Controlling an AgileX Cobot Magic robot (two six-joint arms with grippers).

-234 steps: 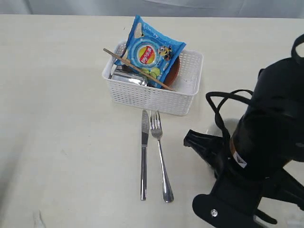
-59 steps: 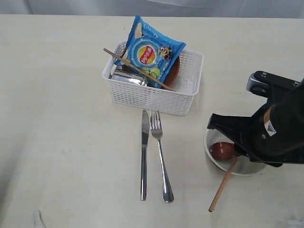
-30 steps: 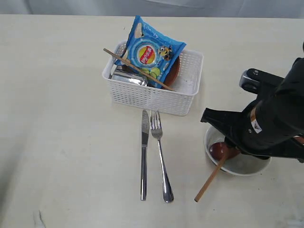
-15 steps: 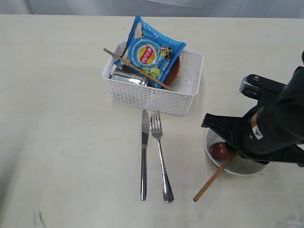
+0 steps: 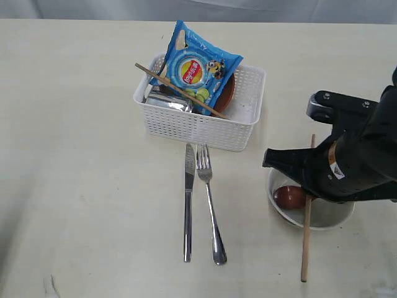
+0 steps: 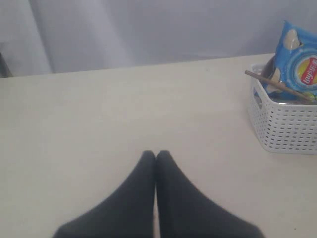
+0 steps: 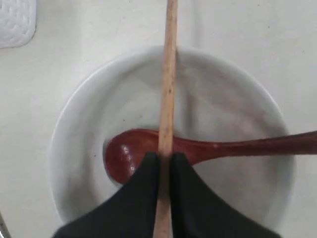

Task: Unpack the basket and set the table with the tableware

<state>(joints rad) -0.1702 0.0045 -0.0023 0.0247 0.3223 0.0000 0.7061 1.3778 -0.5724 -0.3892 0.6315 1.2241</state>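
My right gripper [image 7: 165, 157] is shut on one wooden chopstick [image 7: 169, 74], held just above the off-white bowl [image 7: 218, 104]. In the bowl lies the dark red-brown spoon [image 7: 124, 153]. From the exterior, the chopstick [image 5: 306, 236] runs straight across the bowl [image 5: 322, 218], under my right arm. The white basket [image 5: 198, 127] holds another chopstick [image 5: 180, 90], a steel cup [image 5: 167, 102] and a reddish-brown plate [image 5: 227, 93]. A steel knife [image 5: 188, 205] and fork [image 5: 209, 205] lie side by side in front of the basket. My left gripper [image 6: 156, 154] is shut and empty above the table [image 6: 99, 114].
A blue chip bag [image 5: 197, 68] stands in the basket, leaning on the plate. The basket [image 6: 287, 129] stands well to one side of the left gripper. My bulky right arm [image 5: 347, 164] covers the table beside the bowl. A basket corner [image 7: 15, 20] shows in the right wrist view.
The right jaws have closed on the chopstick. It has swung from a slant toward the fork to pointing straight across the bowl. The left gripper has not moved.
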